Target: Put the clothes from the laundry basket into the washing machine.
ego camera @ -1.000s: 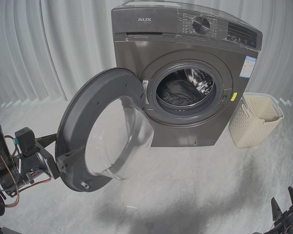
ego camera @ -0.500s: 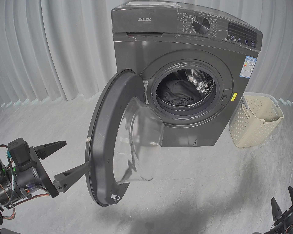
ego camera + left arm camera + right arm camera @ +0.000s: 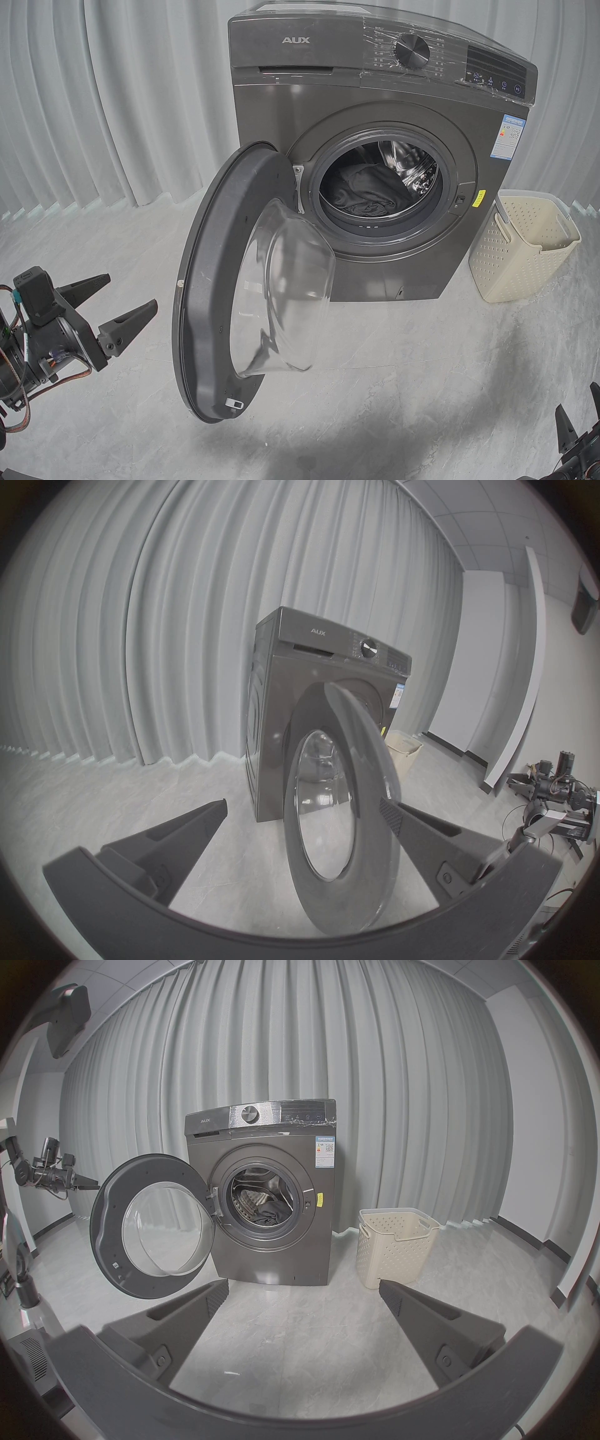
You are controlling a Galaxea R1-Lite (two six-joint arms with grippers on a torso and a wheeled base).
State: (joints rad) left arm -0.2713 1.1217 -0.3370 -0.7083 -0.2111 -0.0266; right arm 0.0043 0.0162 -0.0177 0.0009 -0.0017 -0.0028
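The grey washing machine (image 3: 375, 94) stands on the floor before a pale curtain (image 3: 94, 94). Its round door (image 3: 209, 281) hangs partway open on the hinge at the robot's left. The cream laundry basket (image 3: 522, 250) sits on the floor just beside the machine's right side. Dark clothes (image 3: 365, 187) lie inside the drum. The left tool (image 3: 129, 292) hovers near the door's free edge without touching it, fingers apart and holding nothing. The right tool (image 3: 303, 1285) hangs low, well away from the machine, fingers spread and holding nothing.
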